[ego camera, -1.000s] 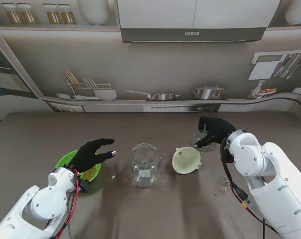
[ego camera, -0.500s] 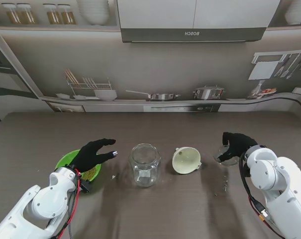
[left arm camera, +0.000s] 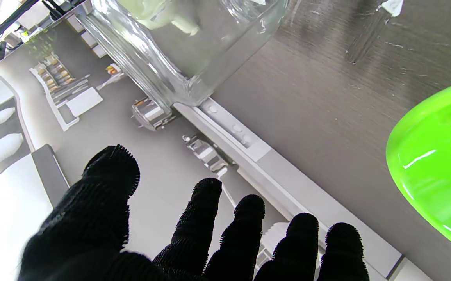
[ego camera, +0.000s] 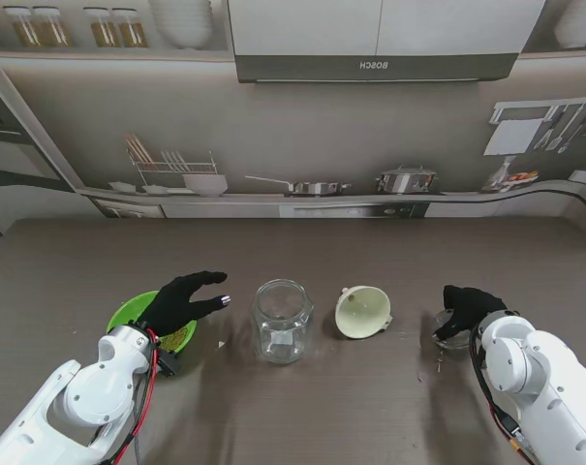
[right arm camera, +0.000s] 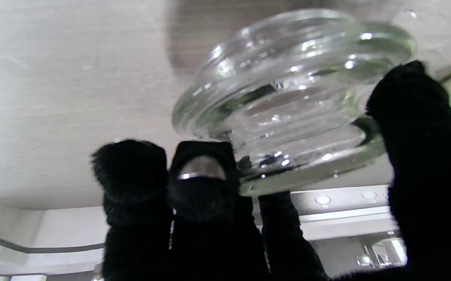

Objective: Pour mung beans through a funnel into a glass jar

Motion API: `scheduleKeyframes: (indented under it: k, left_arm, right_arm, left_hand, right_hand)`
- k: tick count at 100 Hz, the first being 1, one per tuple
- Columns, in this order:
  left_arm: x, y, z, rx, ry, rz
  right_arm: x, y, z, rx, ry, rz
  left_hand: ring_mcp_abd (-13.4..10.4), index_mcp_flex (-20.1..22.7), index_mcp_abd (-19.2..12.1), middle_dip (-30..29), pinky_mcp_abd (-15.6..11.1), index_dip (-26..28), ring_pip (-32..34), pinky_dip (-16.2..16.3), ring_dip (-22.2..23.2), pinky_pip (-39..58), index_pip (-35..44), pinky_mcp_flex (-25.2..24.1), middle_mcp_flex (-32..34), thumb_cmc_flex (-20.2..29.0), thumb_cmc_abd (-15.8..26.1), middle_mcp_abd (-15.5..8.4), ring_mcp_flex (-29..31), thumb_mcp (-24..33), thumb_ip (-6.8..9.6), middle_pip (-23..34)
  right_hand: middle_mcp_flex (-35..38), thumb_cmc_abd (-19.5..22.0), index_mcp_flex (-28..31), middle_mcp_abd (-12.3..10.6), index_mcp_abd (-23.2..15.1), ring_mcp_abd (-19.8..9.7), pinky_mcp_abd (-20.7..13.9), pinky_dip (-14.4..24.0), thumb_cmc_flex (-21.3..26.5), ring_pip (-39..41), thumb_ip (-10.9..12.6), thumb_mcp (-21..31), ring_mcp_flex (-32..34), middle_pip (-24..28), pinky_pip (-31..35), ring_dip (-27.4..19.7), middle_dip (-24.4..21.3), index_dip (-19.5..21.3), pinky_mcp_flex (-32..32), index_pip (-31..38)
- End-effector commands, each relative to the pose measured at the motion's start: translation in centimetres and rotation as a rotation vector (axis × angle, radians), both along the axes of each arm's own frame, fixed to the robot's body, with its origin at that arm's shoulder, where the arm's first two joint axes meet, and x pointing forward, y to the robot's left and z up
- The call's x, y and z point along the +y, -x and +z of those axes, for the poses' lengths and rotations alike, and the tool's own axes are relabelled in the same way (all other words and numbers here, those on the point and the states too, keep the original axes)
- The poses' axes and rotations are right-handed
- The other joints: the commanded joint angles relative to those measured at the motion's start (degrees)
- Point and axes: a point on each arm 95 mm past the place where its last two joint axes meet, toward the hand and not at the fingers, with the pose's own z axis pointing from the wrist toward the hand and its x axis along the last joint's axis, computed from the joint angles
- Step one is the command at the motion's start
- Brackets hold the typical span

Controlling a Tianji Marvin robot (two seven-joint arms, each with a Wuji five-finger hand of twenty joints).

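The only writing that can be read is "BOSCH", printed upside down on the grey strip of the white extractor hood [ego camera: 375,66] on the kitchen backdrop.

On the grey wood-grain bench [ego camera: 302,407] the clear, empty glass jar [ego camera: 280,321] stands upright near the middle, its mouth uncovered. Just to its right, apart from it, the cream plastic funnel [ego camera: 362,311] lies tipped on its side, wide mouth towards me. To the left of the jar sits the bright green plastic bowl [ego camera: 128,311] with mung beans [ego camera: 179,336] in it.

The left robot hand [ego camera: 183,299], in a black glove, hovers over the bowl's right side with its fingers [left arm camera: 205,218] spread and nothing in them; the left wrist view shows the jar and the bowl rim ahead of it.

The right robot hand [ego camera: 466,309] pinches the ribbed clear glass lid [ego camera: 449,329] between thumb and fingers [right arm camera: 204,171], at the bench's right side, well apart from the funnel. The right wrist view shows the lid right at the bench surface; whether it touches I cannot tell.

A second ago this hand held the lid close beside the funnel's right edge; half a second ago it was farther right; now it is farther right again and nearer to me. The left robot hand, jar, funnel and bowl are unchanged.
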Motion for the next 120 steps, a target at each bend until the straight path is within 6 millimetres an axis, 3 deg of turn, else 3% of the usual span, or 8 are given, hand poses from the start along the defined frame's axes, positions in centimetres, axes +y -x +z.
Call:
scheduleKeyframes:
  k: [1,22,40,53,63,78,87,120]
  left_arm:
    - [-0.3,0.1,-0.2,0.019,-0.001,-0.015]
    - [-0.3,0.1,-0.2,0.024,-0.003,-0.017]
    - [-0.3,0.1,-0.3,0.029,-0.004,-0.016]
    - [-0.3,0.1,-0.3,0.034,-0.005,-0.018]
    - [-0.3,0.1,-0.2,0.034,-0.006,-0.019]
    - [-0.3,0.2,-0.2,0.035,-0.008,-0.018]
    - [-0.3,0.2,-0.2,0.037,-0.008,-0.019]
    - [-0.2,0.2,-0.2,0.044,-0.011,-0.019]
  right_arm:
    - [-0.1,0.2,-0.7,0.018,0.003,-0.010]
    - [-0.5,0.0,-1.8,-0.007,0.025,-0.014]
    - [-0.7,0.1,-2.2,-0.032,0.043,-0.002]
    - [-0.7,0.4,-2.4,-0.034,0.059,0.011]
    - [-0.8,0.5,-2.4,-0.031,0.070,0.022]
    - [-1.0,0.8,-2.4,-0.018,0.096,0.042]
    - [-1.0,0.8,-2.4,-0.018,0.108,0.051]
    - [-1.2,1.2,-2.2,0.003,0.139,0.077]
  left_hand:
    - [0.1,0.3,-0.2,0.2,-0.1,0.0,0.6,0.6,0.3,0.3,0.0,0.1,0.2,0.2,2.5,0.0,1.0,-0.7,0.04,-0.1]
    - [0.1,0.2,-0.1,0.2,-0.1,0.0,0.6,0.7,0.3,0.3,0.0,0.1,0.1,0.2,2.6,0.0,1.0,-0.7,0.05,-0.1]
    - [0.2,0.3,-0.2,0.2,-0.1,0.0,0.6,0.7,0.3,0.3,0.0,0.1,0.2,0.2,2.6,0.0,1.0,-0.8,0.05,-0.1]
    - [0.1,0.3,-0.2,0.2,-0.1,0.0,0.6,0.7,0.3,0.3,0.0,0.1,0.2,0.2,2.6,0.0,1.0,-0.8,0.05,-0.1]
    - [0.2,0.3,-0.2,0.2,-0.1,0.0,0.6,0.7,0.3,0.3,0.0,0.0,0.2,0.2,2.6,0.0,1.0,-0.8,0.05,-0.1]
    - [0.2,0.2,-0.1,0.2,-0.1,0.0,0.6,0.7,0.3,0.3,-0.1,0.1,0.2,0.2,2.6,-0.1,1.0,-0.9,0.05,-0.1]
    - [0.3,0.5,-0.1,0.3,-0.1,0.0,0.6,0.7,0.3,0.3,0.1,0.1,0.2,0.2,2.6,0.1,1.1,-1.0,0.05,-0.1]
    - [0.3,0.2,-0.1,0.3,-0.1,0.0,0.6,0.7,0.3,0.3,-0.1,0.1,0.3,0.2,2.6,-0.1,1.0,-1.1,0.06,-0.1]
  right_hand:
    - [7.4,8.9,3.1,-10.6,-1.2,-7.4,0.2,-0.9,13.6,1.4,5.7,19.6,2.1,7.4,0.9,0.2,0.1,2.3,1.1,15.4]
    - [6.2,9.8,2.7,-11.7,-3.3,-5.5,0.4,-0.9,13.0,-2.6,5.3,18.8,2.1,7.5,-0.6,-2.0,-0.9,2.1,-0.3,14.9]
    - [4.2,10.8,2.6,-12.6,-6.4,-2.5,1.8,-0.4,11.5,-11.3,4.6,17.2,1.9,6.4,-3.3,-6.3,-4.6,0.6,-3.8,13.3]
    - [0.6,8.7,1.1,-12.3,-8.1,-0.4,3.0,0.1,9.0,-15.5,4.9,18.2,-1.1,4.8,-4.7,-7.5,-7.0,-0.1,-6.9,10.6]
    - [-2.4,8.6,0.9,-11.6,-9.2,1.1,4.1,0.5,5.8,-18.2,6.3,19.5,-3.6,2.3,-5.7,-8.8,-9.6,0.0,-9.6,6.6]
    - [-7.4,10.8,0.4,-11.9,-11.1,1.2,4.2,1.5,0.0,-19.1,11.0,19.3,-7.5,0.9,-5.8,-10.1,-11.3,2.5,-14.1,-0.9]
    - [-9.9,11.4,0.3,-11.5,-12.0,0.9,3.7,1.4,-1.9,-18.6,15.6,18.1,-8.8,-0.2,-5.0,-10.9,-13.2,8.1,-15.4,-5.1]
    - [-19.2,4.9,-3.5,-11.2,-15.5,1.2,3.5,1.3,-6.1,-20.1,14.7,14.0,-13.9,-3.2,-5.6,-11.9,-15.9,8.4,-19.0,-11.9]
